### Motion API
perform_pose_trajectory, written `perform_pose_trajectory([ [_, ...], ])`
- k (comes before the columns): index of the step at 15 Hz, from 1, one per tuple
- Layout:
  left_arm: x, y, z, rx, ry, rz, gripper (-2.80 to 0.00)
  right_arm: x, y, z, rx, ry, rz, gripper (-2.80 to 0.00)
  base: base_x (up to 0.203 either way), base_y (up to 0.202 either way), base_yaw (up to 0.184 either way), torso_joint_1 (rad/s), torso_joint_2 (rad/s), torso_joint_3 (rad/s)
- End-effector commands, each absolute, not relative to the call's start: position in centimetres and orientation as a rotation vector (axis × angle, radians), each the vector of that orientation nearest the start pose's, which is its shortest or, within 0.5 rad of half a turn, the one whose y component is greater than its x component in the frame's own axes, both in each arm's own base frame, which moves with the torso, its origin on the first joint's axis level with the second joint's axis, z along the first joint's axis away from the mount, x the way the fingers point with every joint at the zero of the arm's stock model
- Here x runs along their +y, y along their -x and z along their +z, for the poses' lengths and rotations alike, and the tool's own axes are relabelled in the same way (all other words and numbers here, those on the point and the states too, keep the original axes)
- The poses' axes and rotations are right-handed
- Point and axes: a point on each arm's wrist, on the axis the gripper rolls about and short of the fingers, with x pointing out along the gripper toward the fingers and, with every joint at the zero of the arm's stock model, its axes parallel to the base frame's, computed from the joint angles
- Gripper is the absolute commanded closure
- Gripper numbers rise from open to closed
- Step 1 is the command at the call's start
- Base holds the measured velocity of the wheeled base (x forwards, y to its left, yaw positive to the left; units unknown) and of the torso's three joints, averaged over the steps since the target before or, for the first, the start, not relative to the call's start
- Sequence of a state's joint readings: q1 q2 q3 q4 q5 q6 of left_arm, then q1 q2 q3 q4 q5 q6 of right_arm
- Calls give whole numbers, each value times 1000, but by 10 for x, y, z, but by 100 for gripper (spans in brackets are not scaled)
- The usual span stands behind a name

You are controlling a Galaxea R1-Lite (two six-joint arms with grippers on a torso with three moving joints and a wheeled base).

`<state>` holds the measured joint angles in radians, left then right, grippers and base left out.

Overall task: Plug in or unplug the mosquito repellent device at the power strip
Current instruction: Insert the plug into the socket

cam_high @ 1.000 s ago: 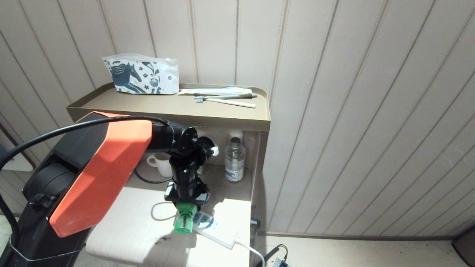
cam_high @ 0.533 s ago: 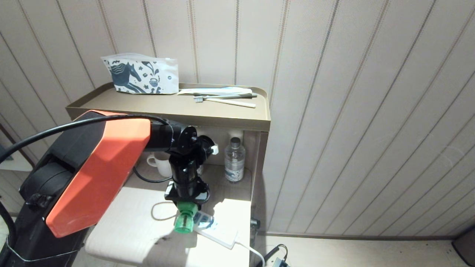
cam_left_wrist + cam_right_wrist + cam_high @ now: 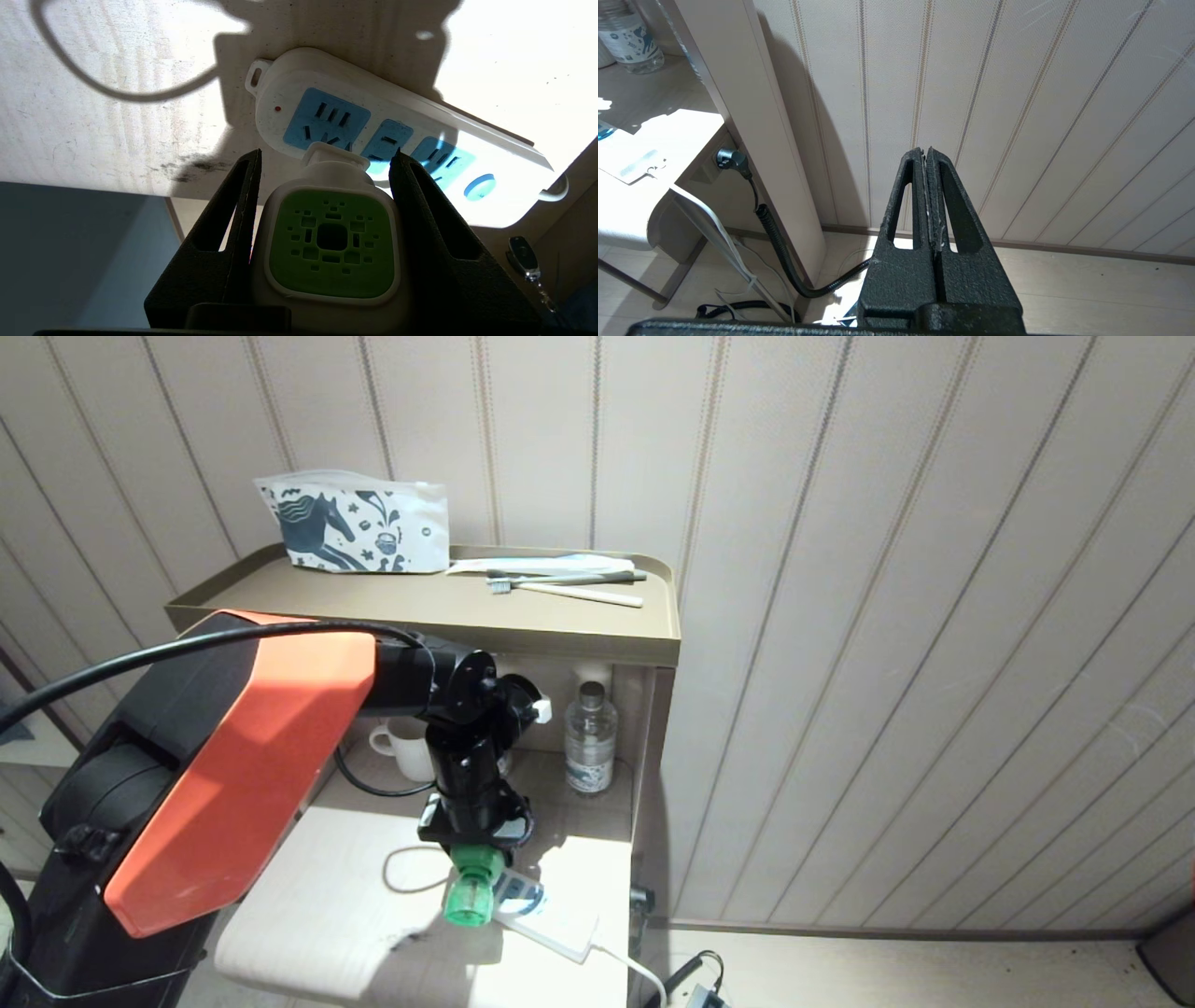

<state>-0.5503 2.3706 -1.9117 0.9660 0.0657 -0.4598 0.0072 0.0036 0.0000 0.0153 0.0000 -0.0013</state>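
The left gripper (image 3: 327,205) clamps the mosquito repellent device (image 3: 331,247) by its two sides, plug end aimed down at the power strip (image 3: 397,135), bottle end toward the head camera. The prongs are hidden behind the device body, so contact with the socket cannot be confirmed. The strip lies diagonally on the bench (image 3: 327,905). The right gripper (image 3: 927,158) is closed and empty, off beside the wall.

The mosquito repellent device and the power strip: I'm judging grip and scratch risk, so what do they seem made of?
The mosquito repellent device: apparently moulded plastic, white shell, matte green vented face. The power strip: smooth white plastic, slightly glossy in sunlight, with light-blue socket faces.
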Motion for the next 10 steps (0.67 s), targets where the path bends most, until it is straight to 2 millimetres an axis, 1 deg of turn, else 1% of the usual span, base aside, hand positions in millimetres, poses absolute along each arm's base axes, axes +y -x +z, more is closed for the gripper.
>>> perform_pose_trajectory([
  [1,-219,-359,95,1417,-59,-71,0,0,23,74,19,2,8,0,0,0,0,0,0,0],
  [7,-223,-365,90,1382,-53,-72,0,0,22,74,20,2,8,0,0,0,0,0,0,0],
  [10,-223,-366,91,1369,-52,-77,0,0,22,74,20,2,8,0,0,0,0,0,0,0],
])
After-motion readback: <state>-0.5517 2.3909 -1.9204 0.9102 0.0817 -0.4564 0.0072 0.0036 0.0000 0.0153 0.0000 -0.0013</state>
